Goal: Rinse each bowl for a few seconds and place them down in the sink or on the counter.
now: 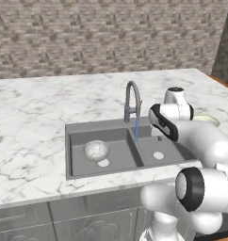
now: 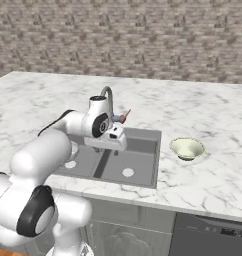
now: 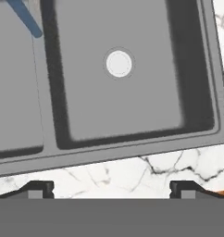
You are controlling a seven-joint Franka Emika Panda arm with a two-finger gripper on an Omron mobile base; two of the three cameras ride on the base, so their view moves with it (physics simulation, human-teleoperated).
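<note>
While water (image 1: pixel 136 128) runs in a thin blue stream from the faucet (image 1: pixel 132 100), the gripper (image 3: pixel 111 187) hangs over the front edge of the sink (image 1: pixel 78 134) with its two fingers spread wide apart and nothing between them. Under it lies the basin on the right, with a round white drain (image 3: pixel 119 63) at about 12 o'clock from the fingers in the hand view. The stone-grey bowl (image 1: pixel 96 150) sits in the left basin, just beside that basin's drain. The cream-green bowl (image 2: pixel 187 148) stands upright on the counter (image 2: pixel 213 120), at 3 o'clock from the sink in the right base view, near its rim but apart from it.
</note>
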